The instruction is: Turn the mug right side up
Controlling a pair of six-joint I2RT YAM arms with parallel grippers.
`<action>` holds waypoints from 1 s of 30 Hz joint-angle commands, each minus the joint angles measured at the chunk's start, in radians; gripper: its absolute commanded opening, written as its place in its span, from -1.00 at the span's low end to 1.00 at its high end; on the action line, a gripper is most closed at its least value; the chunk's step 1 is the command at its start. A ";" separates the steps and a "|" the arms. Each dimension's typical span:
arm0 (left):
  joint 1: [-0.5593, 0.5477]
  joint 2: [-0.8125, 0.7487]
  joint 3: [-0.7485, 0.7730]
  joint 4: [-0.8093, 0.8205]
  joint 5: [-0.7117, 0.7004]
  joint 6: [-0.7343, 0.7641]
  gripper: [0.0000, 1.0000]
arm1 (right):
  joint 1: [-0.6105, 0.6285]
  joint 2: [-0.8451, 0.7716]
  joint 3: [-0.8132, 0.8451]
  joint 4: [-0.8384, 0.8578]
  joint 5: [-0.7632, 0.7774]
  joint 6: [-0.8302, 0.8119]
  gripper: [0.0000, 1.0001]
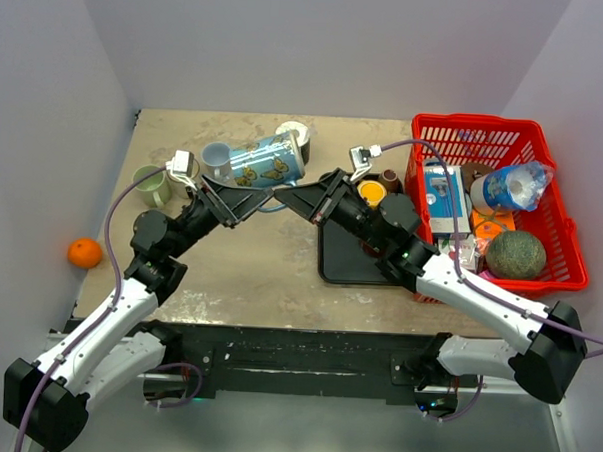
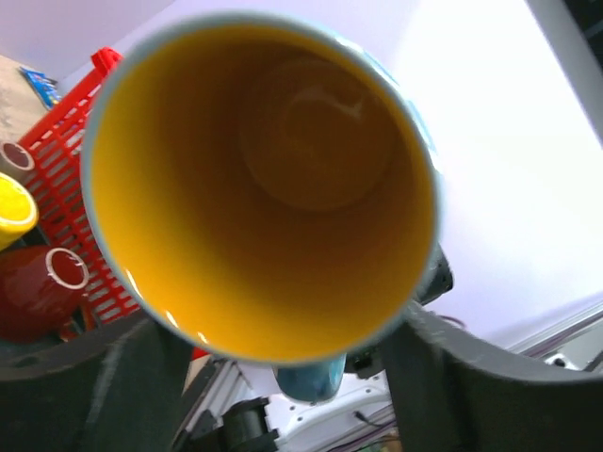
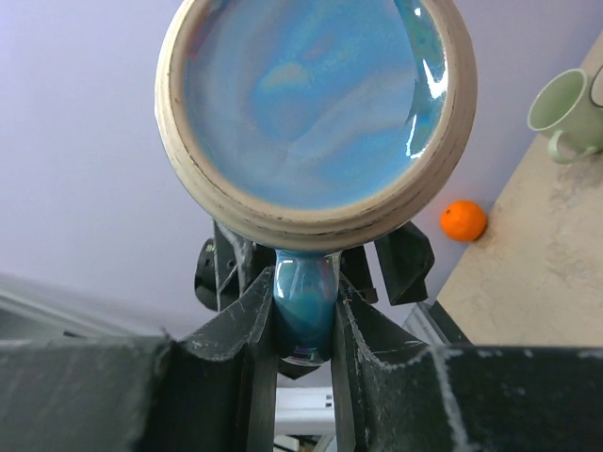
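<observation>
The blue mug (image 1: 269,163) with a butterfly pattern hangs on its side in the air above the table's back middle, between both grippers. My left gripper (image 1: 251,196) has its jaws spread around the handle; the left wrist view looks straight into the mug's yellow inside (image 2: 264,188), with a finger on each side of the handle. My right gripper (image 1: 288,195) is shut on the mug's blue handle (image 3: 303,311), and the right wrist view shows the mug's unglazed foot ring and blue base (image 3: 316,104) just above the fingers. The handle (image 2: 311,381) also shows below the rim in the left wrist view.
A green mug (image 1: 153,185), a pale blue mug (image 1: 216,157) and a white mug (image 1: 295,136) stand at the back left. An orange (image 1: 84,253) lies at the left edge. A black tray (image 1: 350,258) and a full red basket (image 1: 498,205) stand right.
</observation>
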 commanded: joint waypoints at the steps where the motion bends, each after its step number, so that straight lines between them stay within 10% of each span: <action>1: -0.007 -0.012 0.018 0.077 -0.032 -0.061 0.40 | 0.012 -0.019 0.067 0.248 -0.039 -0.052 -1.00; 15: -0.007 -0.025 0.007 0.068 -0.023 -0.054 -0.90 | 0.012 0.007 0.050 0.264 -0.055 -0.052 -1.00; 24: -0.007 -0.015 0.026 0.053 -0.043 -0.002 -1.00 | 0.012 -0.005 0.051 0.167 -0.044 -0.092 -1.00; 30: -0.007 -0.031 0.073 -0.039 -0.078 0.109 -1.00 | 0.014 -0.013 0.052 0.066 -0.004 -0.133 -0.03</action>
